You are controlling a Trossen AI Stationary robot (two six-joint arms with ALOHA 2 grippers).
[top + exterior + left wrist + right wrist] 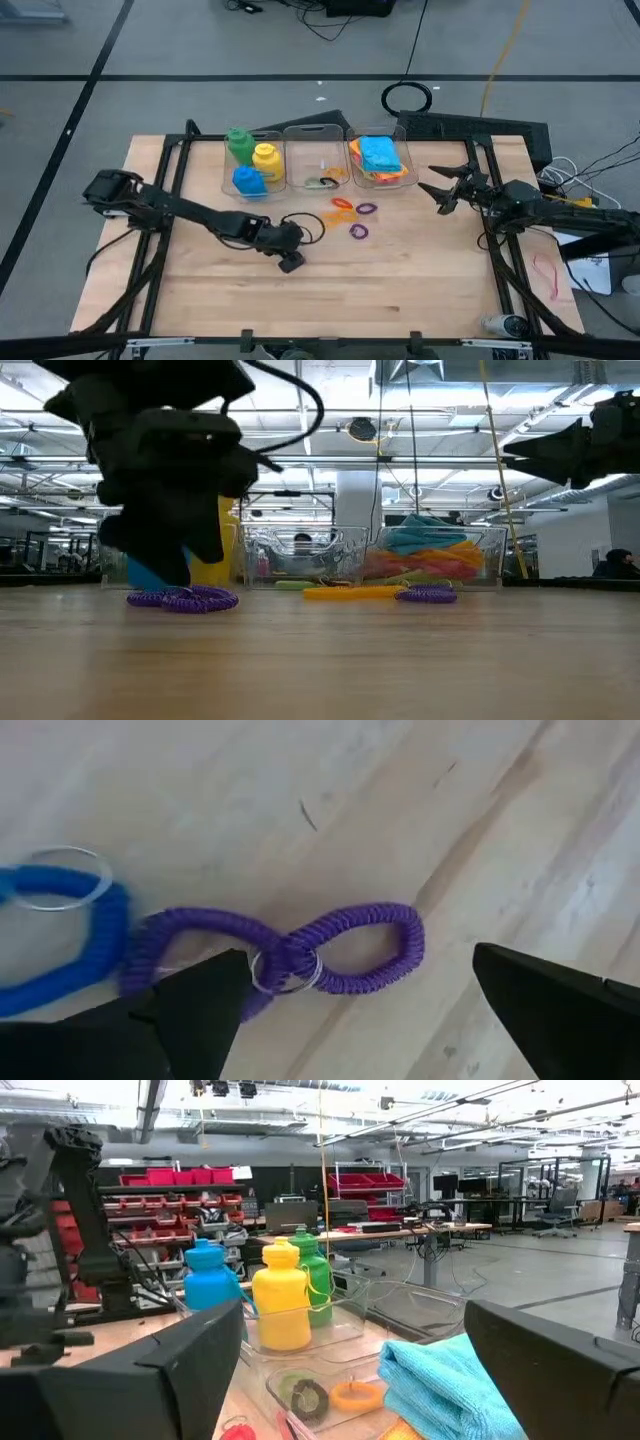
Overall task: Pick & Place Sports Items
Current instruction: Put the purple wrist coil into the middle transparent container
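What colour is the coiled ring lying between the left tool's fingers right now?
Purple. The coiled ring shows best in the left wrist view, with the left tool open over it.

Left arm: reaches from the table's left edge across toward the middle, forearm low and angled toward the near side. Left gripper (291, 262): lowered to the tabletop, fingers (190, 1010) spread wide and pointing down; whether the tips touch the wood is hard to judge from the low view. Right arm: comes in from the right edge, held well above the table. Right gripper (440, 190): raised, pointing toward the table's centre, fingers (160, 1380) apart and holding nothing.
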